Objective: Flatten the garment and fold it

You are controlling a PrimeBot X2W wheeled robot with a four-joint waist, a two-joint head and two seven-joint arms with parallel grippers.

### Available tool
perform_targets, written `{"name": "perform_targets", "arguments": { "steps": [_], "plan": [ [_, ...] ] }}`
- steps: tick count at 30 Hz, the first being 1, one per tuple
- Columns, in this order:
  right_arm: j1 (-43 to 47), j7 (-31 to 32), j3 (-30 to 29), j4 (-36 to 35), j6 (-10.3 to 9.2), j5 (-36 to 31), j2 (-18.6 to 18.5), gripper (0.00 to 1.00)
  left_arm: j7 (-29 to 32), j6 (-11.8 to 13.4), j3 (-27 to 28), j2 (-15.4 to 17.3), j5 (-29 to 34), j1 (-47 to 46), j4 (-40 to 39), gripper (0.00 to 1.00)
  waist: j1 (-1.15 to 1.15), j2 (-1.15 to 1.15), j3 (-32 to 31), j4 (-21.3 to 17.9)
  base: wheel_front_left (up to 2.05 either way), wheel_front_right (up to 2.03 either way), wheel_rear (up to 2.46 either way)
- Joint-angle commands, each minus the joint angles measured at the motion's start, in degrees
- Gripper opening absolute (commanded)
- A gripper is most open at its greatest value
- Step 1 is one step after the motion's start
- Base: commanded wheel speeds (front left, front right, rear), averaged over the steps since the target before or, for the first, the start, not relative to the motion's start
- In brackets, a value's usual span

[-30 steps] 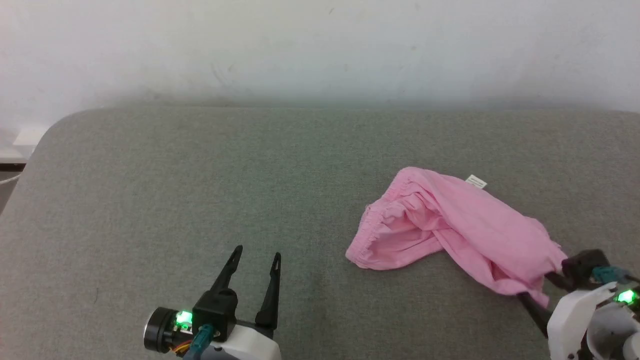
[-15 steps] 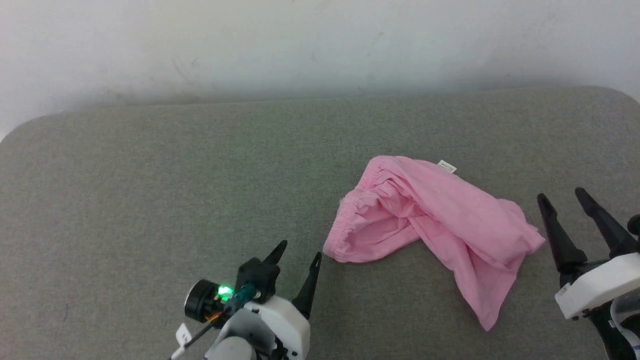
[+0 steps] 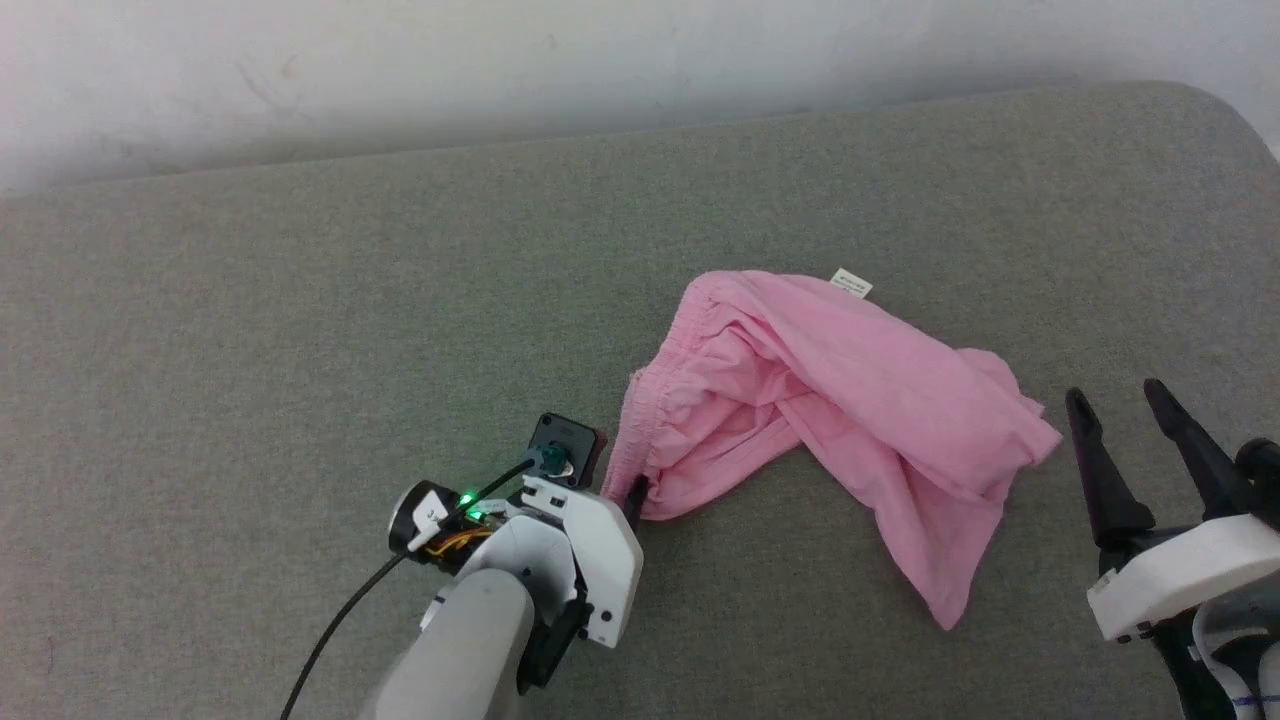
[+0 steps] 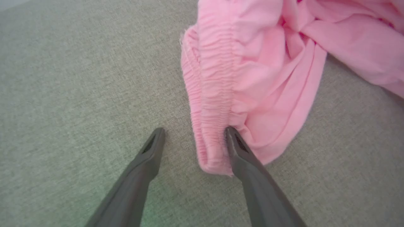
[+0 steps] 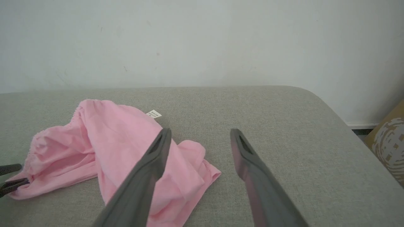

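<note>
The garment [image 3: 860, 390] is a crumpled light-pink cloth lying on the grey surface, with a gathered waistband at its left end and a small white label tag [image 3: 851, 284] at its far edge. My left gripper [image 3: 618, 482] is open at the waistband's near corner. In the left wrist view the left gripper [image 4: 194, 131] straddles the waistband edge [image 4: 205, 104], its right finger resting on the cloth. My right gripper [image 3: 1125, 425] stands open and empty just right of the garment. In the right wrist view the garment lies ahead and to the left.
The grey padded surface [image 3: 300, 350] runs back to a white wall [image 3: 500, 60] and rounds off at its far right corner. A cardboard box [image 5: 388, 138] stands beyond that right edge. My left arm's black cable [image 3: 330, 630] trails over the near surface.
The head camera has swung right. My left gripper has advanced to the garment's waistband corner. My right gripper, earlier at the garment's right end, has drawn clear and the cloth has settled.
</note>
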Motion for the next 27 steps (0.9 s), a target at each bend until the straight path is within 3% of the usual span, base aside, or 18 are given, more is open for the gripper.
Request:
{"name": "perform_targets", "arguments": {
  "steps": [1, 2, 3, 7, 14, 22, 26, 27],
  "plan": [
    [-0.2, -0.2, 0.2, 0.2, -0.05, -0.4, 0.4, 1.00, 0.4, 0.2, -0.1, -0.1, -0.5, -0.7, 0.9, 0.71, -0.01, 0.00, 0.7, -0.6, 0.00, 0.00, 0.00],
    [-0.2, -0.2, 0.2, 0.3, -0.05, -0.5, 0.5, 1.00, 0.2, 0.0, -0.2, -0.1, -0.8, -0.7, 1.2, 0.16, -0.01, 0.00, 0.7, -0.5, 0.00, 0.00, 0.00],
    [-0.2, -0.2, 0.2, 0.5, -0.05, -0.7, 0.5, 1.00, -0.1, -0.2, -0.1, -0.1, -1.3, -0.6, 1.4, 0.00, -0.01, 0.00, 0.7, -0.3, 0.00, 0.00, 0.00],
    [-0.1, -0.1, 0.4, 1.0, -0.05, -1.0, 0.4, 1.00, -3.8, 0.3, 0.9, 0.0, -2.5, 0.2, 0.6, 0.00, -0.01, 0.00, -0.4, 1.2, 0.00, 0.00, 0.00],
    [1.4, 1.4, 0.7, 1.5, -0.05, -0.9, 0.3, 1.00, -10.1, 3.7, 5.8, 1.8, -5.5, 6.0, -5.7, 0.00, -0.01, 0.00, -3.6, 5.2, 0.00, 0.00, 0.00],
    [3.4, 4.2, 2.8, 2.3, -0.05, 0.6, -0.1, 1.00, -8.0, 7.9, 10.6, 5.5, -8.4, 18.7, -15.3, 0.00, -0.01, 0.00, -5.5, 9.5, 0.00, 0.00, 0.00],
    [4.4, 5.6, 4.6, 2.6, -0.05, 2.8, -0.7, 1.00, -6.4, 8.2, 11.0, 6.2, -9.7, 23.5, -18.3, 0.00, -0.01, 0.00, -5.8, 11.4, 0.00, 0.00, 0.00],
    [4.5, 5.8, 5.2, 2.6, -0.05, 3.4, -1.0, 1.00, -6.5, 7.9, 10.6, 6.3, -9.6, 24.0, -18.5, 0.39, -0.01, 0.00, -5.9, 11.8, 0.00, 0.00, 0.00]
  ]
}}
